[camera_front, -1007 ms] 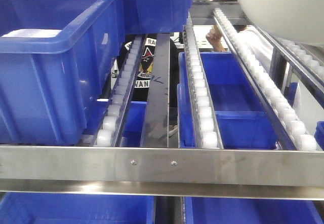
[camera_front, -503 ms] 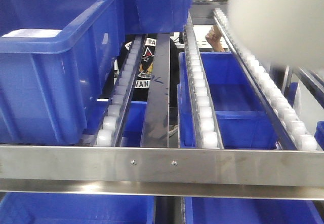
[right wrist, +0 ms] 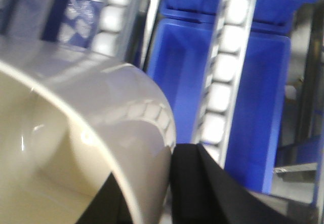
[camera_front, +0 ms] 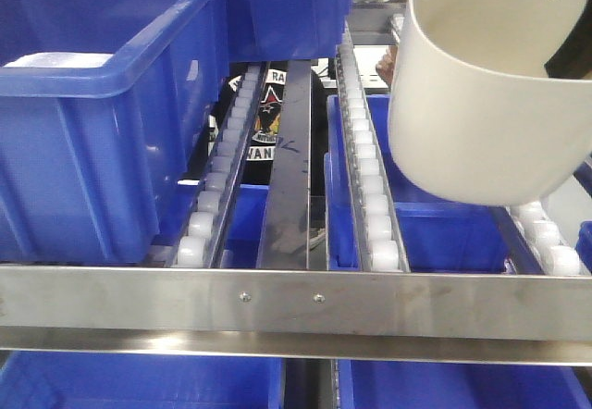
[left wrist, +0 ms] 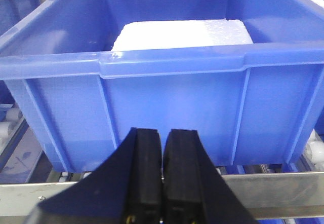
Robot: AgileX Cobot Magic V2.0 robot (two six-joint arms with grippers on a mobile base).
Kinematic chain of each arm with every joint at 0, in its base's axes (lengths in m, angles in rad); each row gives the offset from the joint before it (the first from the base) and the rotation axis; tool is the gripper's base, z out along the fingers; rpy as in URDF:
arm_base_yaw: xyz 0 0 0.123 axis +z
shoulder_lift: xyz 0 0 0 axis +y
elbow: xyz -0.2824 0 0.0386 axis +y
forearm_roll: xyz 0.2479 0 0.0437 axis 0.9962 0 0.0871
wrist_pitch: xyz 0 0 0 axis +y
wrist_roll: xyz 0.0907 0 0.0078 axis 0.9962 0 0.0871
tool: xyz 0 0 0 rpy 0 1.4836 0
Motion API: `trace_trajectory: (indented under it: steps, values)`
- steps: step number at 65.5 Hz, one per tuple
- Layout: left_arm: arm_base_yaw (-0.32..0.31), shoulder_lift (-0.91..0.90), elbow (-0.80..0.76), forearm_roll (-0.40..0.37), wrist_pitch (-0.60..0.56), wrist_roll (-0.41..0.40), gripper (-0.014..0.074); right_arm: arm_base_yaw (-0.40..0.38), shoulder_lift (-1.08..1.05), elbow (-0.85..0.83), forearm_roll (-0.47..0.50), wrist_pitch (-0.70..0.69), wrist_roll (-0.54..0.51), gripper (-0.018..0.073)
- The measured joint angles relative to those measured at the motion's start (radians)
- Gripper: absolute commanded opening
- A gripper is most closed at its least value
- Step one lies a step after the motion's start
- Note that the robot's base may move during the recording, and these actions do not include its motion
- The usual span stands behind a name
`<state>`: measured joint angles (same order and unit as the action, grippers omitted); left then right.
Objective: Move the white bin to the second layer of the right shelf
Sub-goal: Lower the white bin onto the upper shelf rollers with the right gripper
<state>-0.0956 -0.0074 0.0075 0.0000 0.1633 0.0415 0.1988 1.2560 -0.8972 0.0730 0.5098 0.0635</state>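
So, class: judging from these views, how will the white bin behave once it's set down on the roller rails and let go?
The white bin looks glossy and smooth, so it is probably slippery. Its base is rounded, so it may rock or tip. The rails slope and carry rollers, so it would likely coast along them.

The white bin is cut off by the frame's top edge.

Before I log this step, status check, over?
Left gripper shut, empty. Right gripper shut on white bin, above roller rails. Not landed.
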Motion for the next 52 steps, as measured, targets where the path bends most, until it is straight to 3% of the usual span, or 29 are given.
trace_trajectory:
  steps: [12, 52]
  values:
    - [0.000, 0.000, 0.000, 0.000, 0.000, 0.000, 0.0085, -0.035, 0.089, -0.041, -0.023, -0.012, 0.000, 0.0056]
    - [0.000, 0.000, 0.000, 0.000, 0.000, 0.000, 0.0085, -0.035, 0.279, -0.048, -0.034, -0.038, 0.000, 0.0056]
